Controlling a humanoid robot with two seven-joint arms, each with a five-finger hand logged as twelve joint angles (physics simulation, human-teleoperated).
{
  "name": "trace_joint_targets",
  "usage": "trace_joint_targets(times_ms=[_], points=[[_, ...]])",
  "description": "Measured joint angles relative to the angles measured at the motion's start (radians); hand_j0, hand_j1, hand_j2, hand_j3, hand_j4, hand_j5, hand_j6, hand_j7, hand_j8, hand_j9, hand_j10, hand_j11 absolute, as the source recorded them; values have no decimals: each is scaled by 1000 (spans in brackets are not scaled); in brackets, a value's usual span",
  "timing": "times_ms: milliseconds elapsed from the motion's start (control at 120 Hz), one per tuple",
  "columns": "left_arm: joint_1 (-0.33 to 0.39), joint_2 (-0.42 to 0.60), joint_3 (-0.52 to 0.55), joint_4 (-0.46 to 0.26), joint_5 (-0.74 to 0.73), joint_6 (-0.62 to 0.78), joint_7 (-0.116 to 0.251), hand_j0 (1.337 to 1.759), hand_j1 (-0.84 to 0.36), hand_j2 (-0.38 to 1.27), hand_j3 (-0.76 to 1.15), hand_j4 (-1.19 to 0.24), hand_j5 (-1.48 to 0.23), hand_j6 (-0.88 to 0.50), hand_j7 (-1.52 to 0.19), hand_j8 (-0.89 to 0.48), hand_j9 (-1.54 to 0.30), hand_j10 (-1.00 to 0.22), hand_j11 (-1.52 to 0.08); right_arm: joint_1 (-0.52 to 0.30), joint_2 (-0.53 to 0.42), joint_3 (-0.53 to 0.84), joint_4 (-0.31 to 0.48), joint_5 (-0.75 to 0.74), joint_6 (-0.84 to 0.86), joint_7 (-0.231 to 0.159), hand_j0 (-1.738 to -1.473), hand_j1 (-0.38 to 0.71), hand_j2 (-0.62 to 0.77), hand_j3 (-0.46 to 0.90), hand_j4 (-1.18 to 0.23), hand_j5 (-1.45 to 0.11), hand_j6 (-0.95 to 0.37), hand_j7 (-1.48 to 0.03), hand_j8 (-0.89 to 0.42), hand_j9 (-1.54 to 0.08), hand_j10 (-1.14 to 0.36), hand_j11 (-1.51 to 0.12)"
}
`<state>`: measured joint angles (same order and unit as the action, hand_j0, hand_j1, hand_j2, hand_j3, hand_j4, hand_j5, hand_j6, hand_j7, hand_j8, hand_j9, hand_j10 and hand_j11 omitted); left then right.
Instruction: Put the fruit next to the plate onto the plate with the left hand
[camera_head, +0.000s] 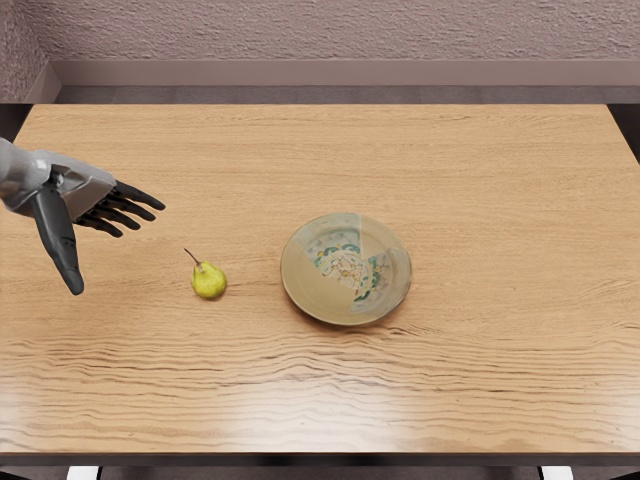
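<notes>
While the grey-and-black left hand (85, 210) hangs above the light wooden table (320, 400) near its left edge, fingers spread and holding nothing, the small yellow-green pear (208, 281) lies on the wood, near the round glazed ceramic plate (345, 268) but apart from it, on its left. Seen from the head view, the pear looks small, rounded and free to roll; a clumsy pinch could nudge it away, or squeeze it out toward the plate's rim.
</notes>
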<state>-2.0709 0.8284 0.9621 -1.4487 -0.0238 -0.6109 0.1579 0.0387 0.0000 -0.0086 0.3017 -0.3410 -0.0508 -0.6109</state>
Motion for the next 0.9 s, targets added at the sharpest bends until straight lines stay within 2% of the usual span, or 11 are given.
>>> trace_joint_targets(times_ms=[217,408,442,517,583,633,667,783,900], points=[[4,0,0,4,4,0,0,1658,323,4,0,-22,-28,-23,-28,-22,-28,-22,-28,-4,0,2,0,0,0,0,-1658,-349,0,0,0,0,0,0,0,0,0,0],[52,-11,-17,49,16,0,1,1658,323,4,0,-23,-28,-23,-28,-23,-28,-22,-28,-5,0,2,0,0,0,0,-1658,-349,0,0,0,0,0,0,0,0,0,0],[52,-51,-22,57,17,0,2,1658,323,5,0,-23,-28,-23,-28,-23,-28,-22,-28,-5,0,2,0,0,0,0,-1658,-349,0,0,0,0,1,0,1,0,1,0],[21,-156,-24,71,16,1,4,1658,323,4,0,-22,-28,-23,-28,-22,-28,-22,-28,-5,0,2,0,0,0,0,-1658,-349,0,0,0,0,0,0,0,0,0,0],[-107,-232,32,66,16,57,5,1658,323,4,0,-22,-28,-22,-28,-22,-28,-22,-28,-5,0,2,0,1,0,0,-1658,-349,0,0,0,0,0,0,0,0,0,0],[-186,-358,92,50,16,133,6,1658,323,4,0,-22,-28,-22,-28,-22,-28,-22,-28,-5,0,2,0,1,0,0,-1658,-349,0,0,0,0,0,0,0,0,0,0],[-206,-405,121,31,15,191,6,1658,324,4,0,-22,-28,-22,-28,-22,-28,-21,-28,-5,0,2,0,1,0,0,-1658,-349,0,0,0,0,0,0,0,0,0,0],[-126,-561,167,-50,10,533,5,1658,324,4,0,-21,-27,-21,-27,-21,-27,-21,-27,-5,0,2,0,1,0,0,-1658,-349,0,0,0,0,0,0,0,0,0,0],[-108,-634,172,-211,11,898,5,1658,324,4,0,-21,-27,-21,-27,-21,-27,-21,-27,-5,0,2,0,0,0,0,-1658,-349,0,0,0,0,0,0,0,0,0,0]])
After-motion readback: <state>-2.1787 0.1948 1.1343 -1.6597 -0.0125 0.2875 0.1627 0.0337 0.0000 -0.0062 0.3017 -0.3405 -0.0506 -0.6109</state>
